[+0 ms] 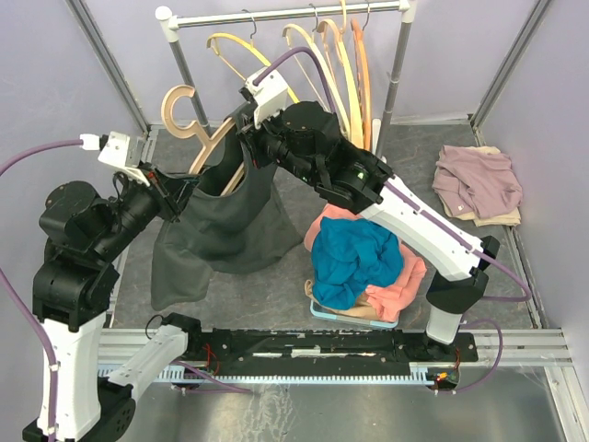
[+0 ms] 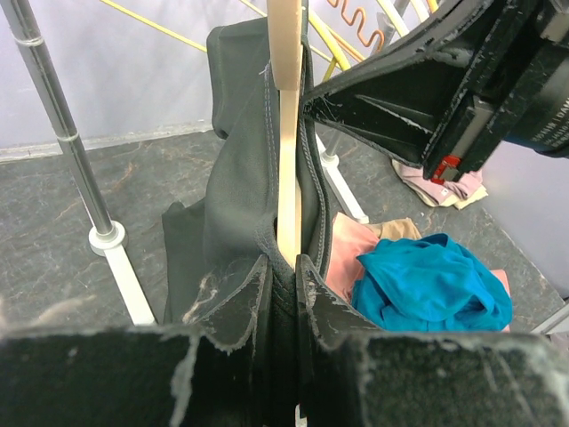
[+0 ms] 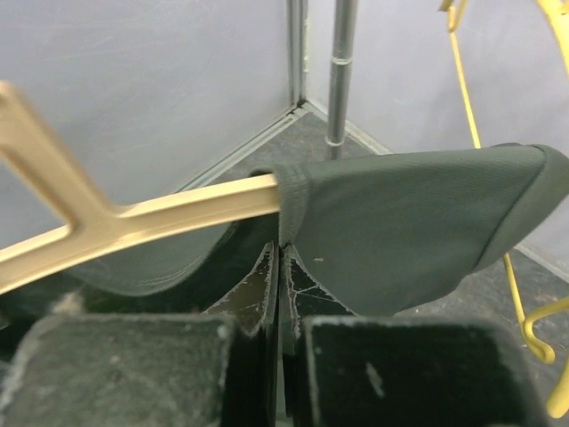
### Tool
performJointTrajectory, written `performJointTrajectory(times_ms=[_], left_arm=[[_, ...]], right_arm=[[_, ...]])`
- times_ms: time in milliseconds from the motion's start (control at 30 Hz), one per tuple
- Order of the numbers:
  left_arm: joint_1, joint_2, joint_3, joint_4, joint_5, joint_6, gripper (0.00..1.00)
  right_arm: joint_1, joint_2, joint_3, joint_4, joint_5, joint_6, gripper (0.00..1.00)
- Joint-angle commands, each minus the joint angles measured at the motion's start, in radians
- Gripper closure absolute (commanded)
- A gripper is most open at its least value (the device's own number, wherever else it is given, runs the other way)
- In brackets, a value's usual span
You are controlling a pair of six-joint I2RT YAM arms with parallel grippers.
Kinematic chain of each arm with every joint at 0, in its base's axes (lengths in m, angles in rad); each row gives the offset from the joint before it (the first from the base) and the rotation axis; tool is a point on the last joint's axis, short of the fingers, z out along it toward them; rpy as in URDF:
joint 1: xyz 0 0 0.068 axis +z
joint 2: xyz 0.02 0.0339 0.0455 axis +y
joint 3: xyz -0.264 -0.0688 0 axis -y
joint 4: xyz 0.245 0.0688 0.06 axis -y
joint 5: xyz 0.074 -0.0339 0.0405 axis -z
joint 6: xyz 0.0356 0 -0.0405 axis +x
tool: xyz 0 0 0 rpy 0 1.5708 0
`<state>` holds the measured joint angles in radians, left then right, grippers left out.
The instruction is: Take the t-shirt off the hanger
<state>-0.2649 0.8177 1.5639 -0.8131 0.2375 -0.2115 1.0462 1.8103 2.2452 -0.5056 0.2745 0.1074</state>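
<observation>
- The t-shirt (image 1: 225, 216) hangs in mid-air on the hanger (image 1: 210, 147), between both arms.
- The left gripper (image 2: 286, 267) is clamped on the hanger through the shoulder; the right gripper (image 3: 281, 267) is clenched on the collar hem.
- Advice: the left anchors while the right draws the collar off slowly.

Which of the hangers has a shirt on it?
The pale wooden hanger carrying the dark grey t-shirt, down off the white metal rail; the other hangers hang bare on it.
</observation>
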Motion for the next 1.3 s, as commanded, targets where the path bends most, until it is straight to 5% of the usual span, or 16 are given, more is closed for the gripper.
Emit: performJointTrajectory(times_ms=[0,500,633,800,1267], left_arm=[[0.003,0.024,0.008,0.091,-0.009,-0.066,0.97],[0.002,0.066,0.000,0.150,0.012,-0.074,0.97],[0.003,0.067,0.001,0.154,0.025,-0.067,0.97],[0.003,0.064,-0.015,0.164,0.075,-0.060,0.97],[0.002,0.045,-0.040,0.173,0.147,-0.052,0.97]], right_arm=[[-0.002,-0.066,-0.026,0.066,-0.140,-0.009,0.99],[0.004,-0.041,0.042,0.005,-0.418,0.026,0.99],[0.003,-0.079,-0.008,0.048,-0.331,0.016,0.72],[0.003,-0.113,-0.033,0.085,-0.246,-0.035,0.59],[0.004,-0.030,0.100,0.085,-0.167,-0.078,0.53]])
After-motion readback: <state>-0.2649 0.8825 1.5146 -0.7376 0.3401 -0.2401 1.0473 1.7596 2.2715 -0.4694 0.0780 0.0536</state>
